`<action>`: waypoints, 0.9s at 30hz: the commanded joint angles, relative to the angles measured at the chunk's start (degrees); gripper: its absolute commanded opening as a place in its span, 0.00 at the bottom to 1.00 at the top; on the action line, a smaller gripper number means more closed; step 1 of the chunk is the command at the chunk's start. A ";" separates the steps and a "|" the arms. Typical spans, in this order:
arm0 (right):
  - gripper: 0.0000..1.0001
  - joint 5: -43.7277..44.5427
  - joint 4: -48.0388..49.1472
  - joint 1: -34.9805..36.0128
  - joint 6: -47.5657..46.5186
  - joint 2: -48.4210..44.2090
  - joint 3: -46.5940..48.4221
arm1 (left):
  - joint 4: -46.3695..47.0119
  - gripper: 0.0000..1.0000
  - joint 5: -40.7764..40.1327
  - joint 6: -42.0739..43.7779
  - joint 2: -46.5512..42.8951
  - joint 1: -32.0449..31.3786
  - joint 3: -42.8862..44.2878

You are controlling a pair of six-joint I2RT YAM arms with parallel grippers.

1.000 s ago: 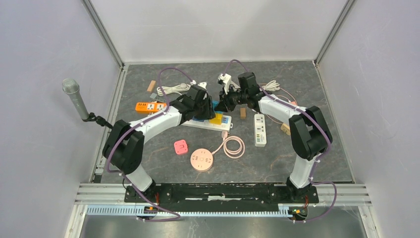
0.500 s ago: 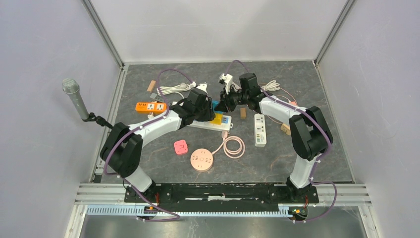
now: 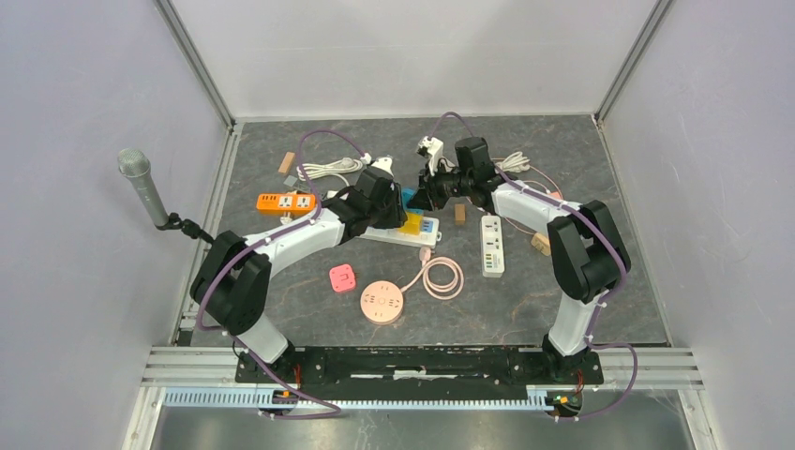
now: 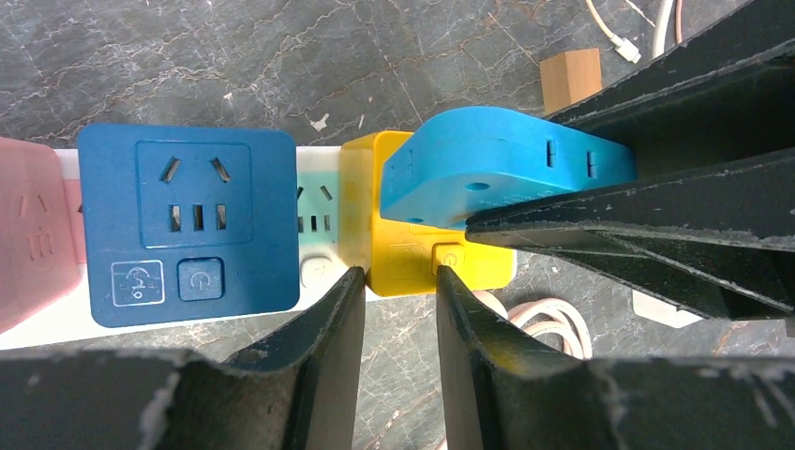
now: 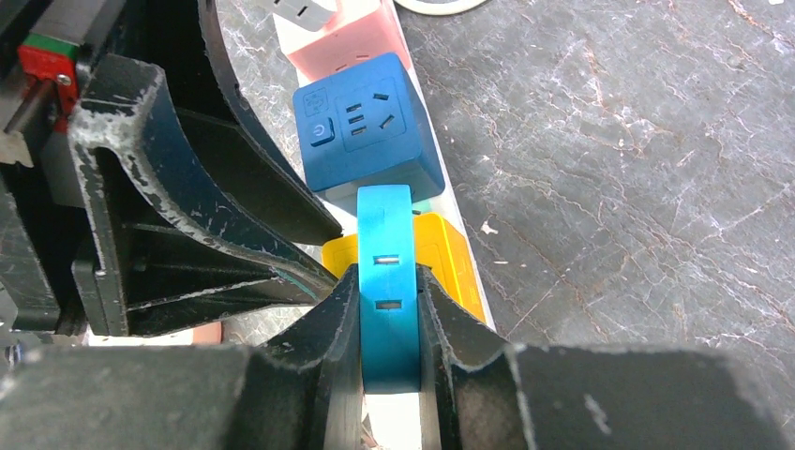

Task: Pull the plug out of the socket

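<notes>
The left gripper (image 4: pixel 398 274), fingers narrowly apart and holding nothing, sat at the near edge of the white strip (image 4: pixel 37 333), probably to hold it down. Just beyond, the right gripper (image 5: pixel 387 281) pinched the blue plug (image 5: pixel 384 225) by its flat sides, directly over the yellow socket (image 5: pixel 455 248); its pins were hidden.

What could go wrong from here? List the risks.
1. The blue plug sits tilted over the yellow cube in the right gripper. Pulled askew, its pins may bind.
2. The left gripper has its fingers apart at the cube's edge, so the cube or strip could lift too.
3. The grippers nearly touch and may collide.
</notes>
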 commanded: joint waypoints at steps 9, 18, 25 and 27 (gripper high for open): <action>0.00 -6.02 10.98 -2.01 10.32 -2.28 5.44 | -10.13 0.39 -6.51 2.81 5.44 0.50 -3.45; 0.00 7.82 5.31 -3.27 6.55 -4.92 6.63 | -11.16 0.40 -4.66 3.36 4.26 0.62 0.08; 0.00 14.90 12.05 -5.48 11.02 -11.01 1.08 | -11.54 0.45 -1.07 5.07 0.73 0.66 8.42; 0.00 14.06 13.32 -5.89 11.83 -11.66 0.33 | -11.99 0.46 -0.73 5.21 0.40 0.82 10.65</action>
